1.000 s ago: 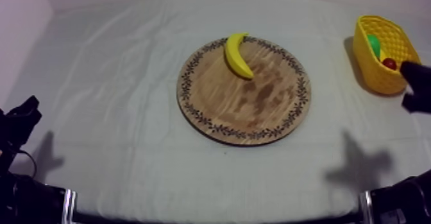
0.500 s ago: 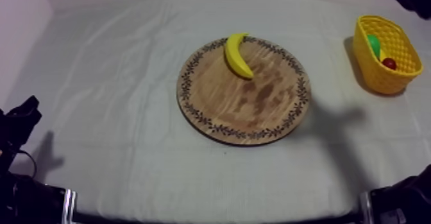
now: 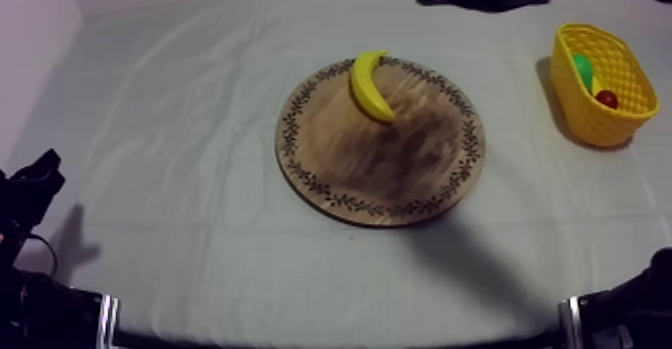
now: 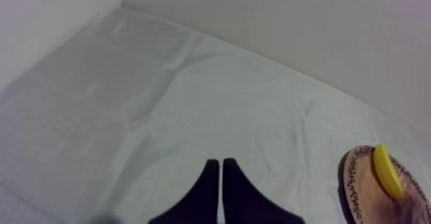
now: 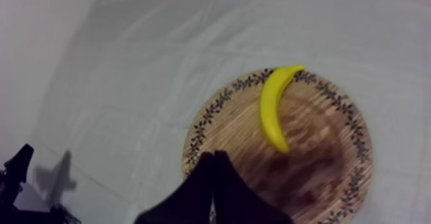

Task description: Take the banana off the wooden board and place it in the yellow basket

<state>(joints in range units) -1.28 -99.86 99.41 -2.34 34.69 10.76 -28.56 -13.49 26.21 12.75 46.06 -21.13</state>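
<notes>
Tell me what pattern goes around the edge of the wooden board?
Small dark leaves in a ring circle the board; it shows best in the right wrist view.

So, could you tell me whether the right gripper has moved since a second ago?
Yes: the right gripper left the yellow basket and swung left, over toward the wooden board.

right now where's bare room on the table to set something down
The cloth left of the wooden board is bare, as is the strip in front of it. The board's near half, clear of the banana, is free. The yellow basket holds only two small fruits.
</notes>
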